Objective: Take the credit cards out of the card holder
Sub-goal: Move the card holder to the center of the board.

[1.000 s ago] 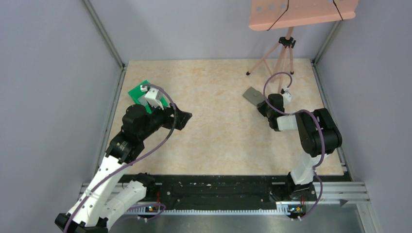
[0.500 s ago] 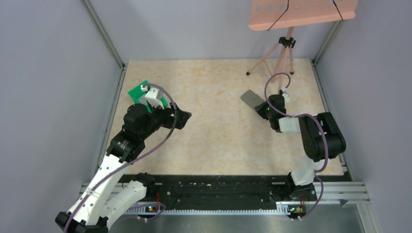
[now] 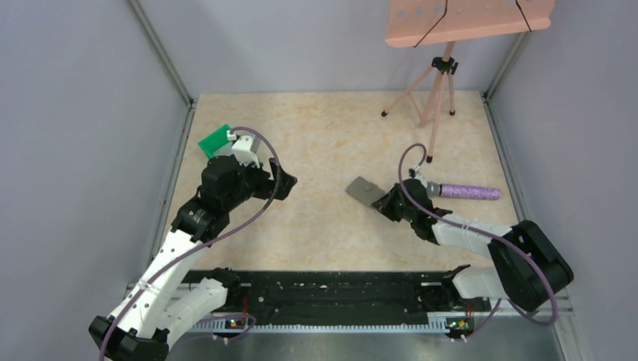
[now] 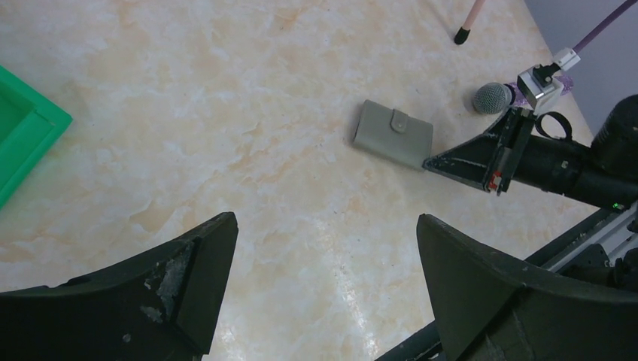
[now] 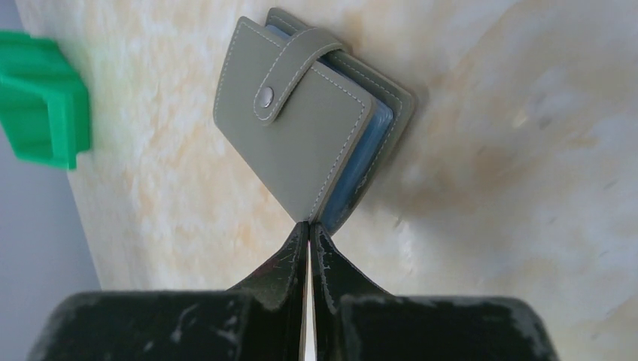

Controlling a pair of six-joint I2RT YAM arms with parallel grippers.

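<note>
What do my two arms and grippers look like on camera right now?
The left arm and right arm have white links, black joints and purple cables. The left gripper and right gripper have black tapered fingers, scuffed pale.

One card holder (image 3: 366, 189) — one bin (image 3: 214, 141)

- The card holder (image 3: 366, 190) is held closed just above the table (image 3: 331, 135), with bare tabletop on its left, far and near sides.
- The right gripper (image 5: 308, 228), fingers pressed together, grips the holder's right-hand corner. Its arm blocks that side.
- A purple microphone (image 3: 468, 192) lies just behind that arm.
- The left gripper (image 4: 325, 226), spread wide, hangs left of the holder, with only bare surface between them.
- A green bin (image 3: 213, 141) sits at the far left edge, well apart.
- Tripod (image 3: 444, 68) legs stand in the far right corner under a pink board (image 3: 466, 19).
</note>
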